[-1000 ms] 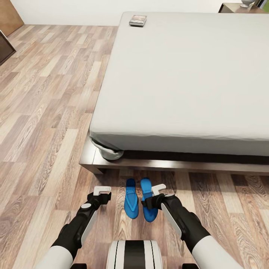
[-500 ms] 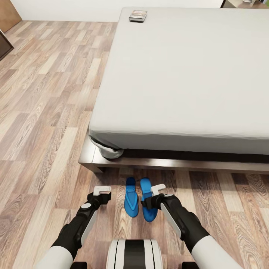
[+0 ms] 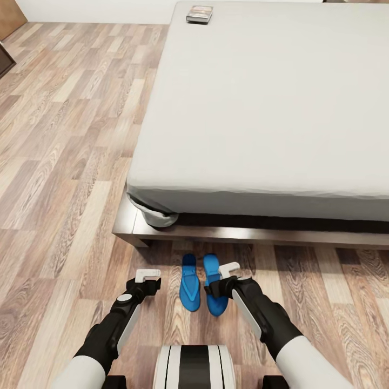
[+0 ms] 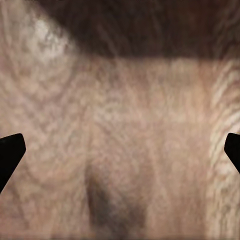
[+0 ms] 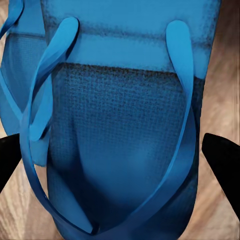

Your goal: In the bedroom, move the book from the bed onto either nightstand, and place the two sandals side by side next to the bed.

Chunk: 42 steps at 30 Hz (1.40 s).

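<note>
Two blue rubber flip-flop sandals lie side by side on the light wood-plank floor (image 3: pixel 65 178), parallel to each other and just in front of the dark brown wooden frame (image 3: pixel 227 235) of the large low bed with the plain white mattress (image 3: pixel 259 108). The left sandal (image 3: pixel 189 283) lies between the two arms; the right sandal (image 3: pixel 214 292) lies directly beside it, close but with a narrow strip of floor visible between them. The right tool (image 3: pixel 216 289) is positioned over the right sandal, partly covering its outer edge in the head view. In the right wrist view the right sandal (image 5: pixel 125 145) lies between the two black fingertips (image 5: pixel 222 160), which stand wide apart on either side of the sole; whether the tool touches or grips the sandal cannot be told. The edge of the left sandal (image 5: pixel 15 60) shows beside it in that view. The left tool (image 3: pixel 150 281) hangs over bare floor, apart from the left sandal. In the left wrist view its dark fingertips (image 4: pixel 10 155) sit at opposite edges over wood grain, so it is released and empty. The small thin paperback book with the grey pictured cover (image 3: pixel 199 14) lies flat on the mattress at the far left corner of the bed, well apart from both tools. The white-and-black striped trunk (image 3: pixel 193 367) of the robot shows at the lower edge of the head view.
</note>
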Tool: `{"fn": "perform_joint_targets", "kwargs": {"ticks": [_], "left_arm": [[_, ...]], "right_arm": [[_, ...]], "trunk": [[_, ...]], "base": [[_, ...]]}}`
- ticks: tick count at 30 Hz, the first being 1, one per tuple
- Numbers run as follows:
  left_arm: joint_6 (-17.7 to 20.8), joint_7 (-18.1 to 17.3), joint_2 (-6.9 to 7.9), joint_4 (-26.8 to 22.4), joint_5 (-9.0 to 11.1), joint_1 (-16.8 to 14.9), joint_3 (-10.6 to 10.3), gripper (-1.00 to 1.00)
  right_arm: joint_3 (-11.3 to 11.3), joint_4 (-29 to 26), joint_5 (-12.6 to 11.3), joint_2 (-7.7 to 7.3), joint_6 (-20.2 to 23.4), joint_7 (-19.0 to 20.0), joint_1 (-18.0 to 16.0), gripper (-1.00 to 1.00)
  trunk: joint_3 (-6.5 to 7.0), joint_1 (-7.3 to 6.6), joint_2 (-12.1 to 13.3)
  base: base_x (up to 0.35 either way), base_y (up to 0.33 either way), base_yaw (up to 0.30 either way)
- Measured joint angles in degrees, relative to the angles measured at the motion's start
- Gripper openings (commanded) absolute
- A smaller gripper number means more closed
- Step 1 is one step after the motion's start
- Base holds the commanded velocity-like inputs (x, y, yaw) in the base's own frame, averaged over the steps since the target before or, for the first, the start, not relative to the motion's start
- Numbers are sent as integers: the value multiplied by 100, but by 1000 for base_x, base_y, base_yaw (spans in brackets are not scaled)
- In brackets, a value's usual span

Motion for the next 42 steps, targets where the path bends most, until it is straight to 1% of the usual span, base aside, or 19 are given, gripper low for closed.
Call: {"fn": "perform_joint_targets", "kwargs": {"ticks": [2,5,11,15,22,25,26,28,29,30,32,35,36,38,41,42], "left_arm": [[0,0,-2,-2,0,0,0,100],[0,0,-4,0,0,0,1,100],[0,0,-3,-3,0,0,-4,100],[0,0,-4,-3,0,0,-4,100],[11,-4,-1,-15,0,0,-4,100],[81,-7,0,-27,8,0,-1,100],[188,-8,0,-65,11,0,0,100],[532,-9,2,-277,13,0,1,100],[837,-12,6,-484,15,4,0,100],[993,-14,7,-597,17,12,1,100],[1490,-17,24,-984,18,73,14,100],[1873,-32,48,-1225,23,109,36,100],[2067,-43,62,-1321,30,117,44,100],[2297,-55,85,-1439,38,125,51,100],[2482,-63,126,-1530,36,130,55,100],[2515,-64,130,-1541,35,131,56,100]], "right_arm": [[0,15,-2,-4,1,-2,-40,-100],[-1,25,-3,-6,1,-3,-99,-100],[3,77,-2,-14,14,-1,-279,-100],[0,225,3,-8,62,-6,-408,-100],[1,333,-5,5,79,-8,-540,-100],[0,377,-4,8,80,-8,-560,-100],[1,397,-3,9,81,-9,-568,-100],[2,429,-3,10,81,-12,-575,-100],[3,453,-3,10,80,-14,-577,-100],[4,463,-5,12,80,-14,-578,-100],[5,485,-4,14,77,-15,-580,-100],[6,495,-4,12,75,-16,-581,-100],[3,497,-4,13,74,-16,-582,-100],[1,499,-2,12,73,-16,-583,-100],[0,500,-4,13,73,-16,-602,-100],[2,500,-4,14,73,-16,-607,-100]], "trunk": [[0,0,0],[-66,8,-4],[-67,8,-4],[-155,18,-9],[-155,18,-9],[-155,18,-9],[-155,18,-9],[-155,18,-9],[-155,18,-9],[-155,18,-9],[-155,18,-9],[-155,18,-9],[-155,18,-9],[-177,21,-10],[-243,29,-14],[-244,28,-15]], "base": [[0,0,0],[0,0,0],[0,0,0],[0,0,0],[0,0,0],[0,0,0],[0,0,0],[0,0,0],[0,0,0],[0,0,0],[0,0,0],[0,0,0],[0,0,0],[0,0,0],[0,0,0],[0,0,0]]}}
